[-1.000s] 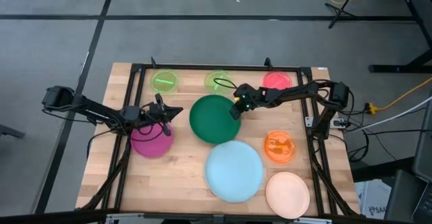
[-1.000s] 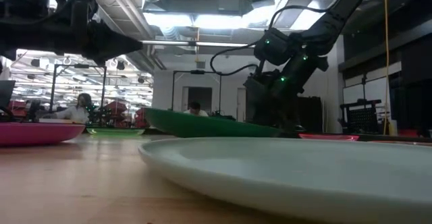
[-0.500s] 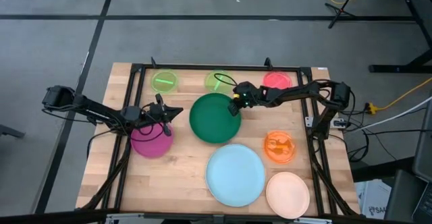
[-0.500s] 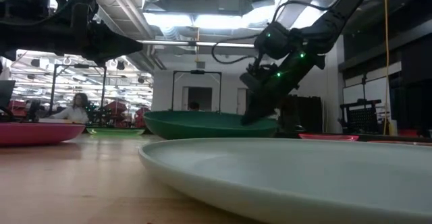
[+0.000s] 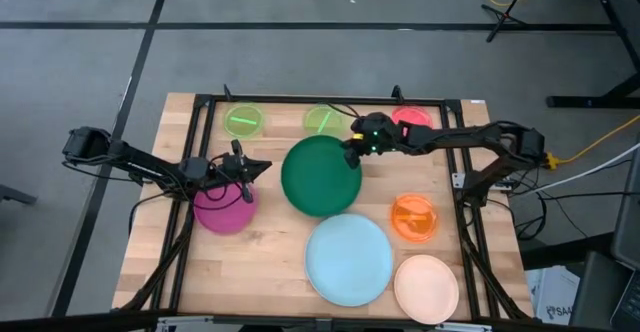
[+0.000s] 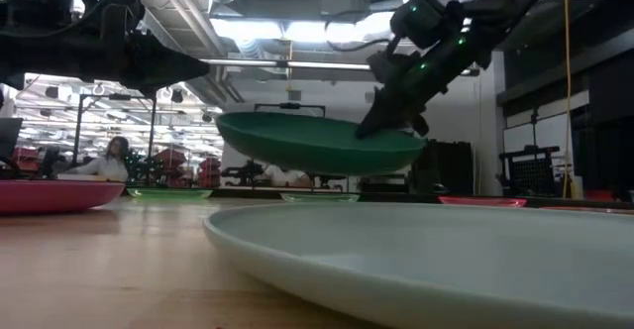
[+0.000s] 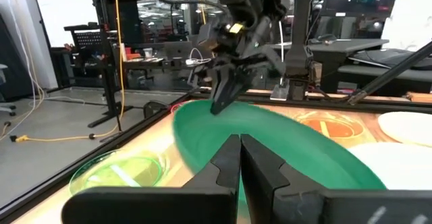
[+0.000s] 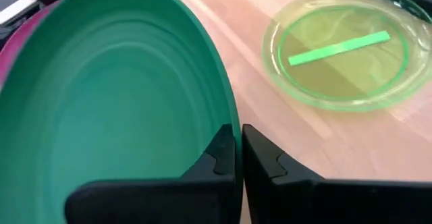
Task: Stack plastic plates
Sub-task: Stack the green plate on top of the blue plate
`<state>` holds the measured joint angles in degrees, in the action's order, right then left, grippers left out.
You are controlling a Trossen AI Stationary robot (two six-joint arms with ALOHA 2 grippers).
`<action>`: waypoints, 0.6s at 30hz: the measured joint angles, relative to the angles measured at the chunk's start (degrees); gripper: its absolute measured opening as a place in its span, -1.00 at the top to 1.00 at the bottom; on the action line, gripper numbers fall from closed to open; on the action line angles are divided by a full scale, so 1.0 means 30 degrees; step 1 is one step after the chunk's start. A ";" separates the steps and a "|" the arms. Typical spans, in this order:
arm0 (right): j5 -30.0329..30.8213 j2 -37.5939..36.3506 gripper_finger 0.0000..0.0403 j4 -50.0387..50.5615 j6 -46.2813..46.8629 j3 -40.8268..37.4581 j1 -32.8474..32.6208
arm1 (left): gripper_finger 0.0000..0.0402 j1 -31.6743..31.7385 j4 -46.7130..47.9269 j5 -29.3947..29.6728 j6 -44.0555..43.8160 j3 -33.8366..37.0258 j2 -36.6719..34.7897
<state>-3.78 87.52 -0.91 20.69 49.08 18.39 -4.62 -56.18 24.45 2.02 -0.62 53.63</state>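
Dark green plate [image 5: 320, 176], pinched at its far rim by the right gripper [image 5: 352, 150], hanging tilted clear of the table [image 5: 270, 262] near its middle, just behind the light blue plate [image 5: 348, 257]. Left gripper [image 5: 247, 168], fingers pressed together on nothing, hovering above the magenta plate [image 5: 224, 210] to the left.

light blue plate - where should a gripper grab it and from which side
Probably by its thin raised rim, pinched top and bottom. The light blue plate lies flat on the table, so only the rim offers an edge. Come from the bare left edge; the peach plate crowds its right.
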 joint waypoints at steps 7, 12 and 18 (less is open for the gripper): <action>-0.3183 -0.1891 1.00 0.2426 -0.0019 0.0000 -0.0022 | 0.97 0.0000 -0.0002 -0.0007 -0.0015 0.0000 0.0000; -0.5074 -0.2360 1.00 0.4261 -0.0491 0.0000 -0.0734 | 0.97 0.0000 -0.0007 -0.0015 -0.0051 0.0000 0.0000; -0.5411 -0.2221 1.00 0.5341 -0.0997 0.0000 -0.2774 | 0.97 0.0000 0.0000 -0.0015 -0.0102 0.0000 0.0000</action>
<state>-20.01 80.86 15.12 17.69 49.08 10.07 -4.62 -56.18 24.40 1.72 -0.62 53.63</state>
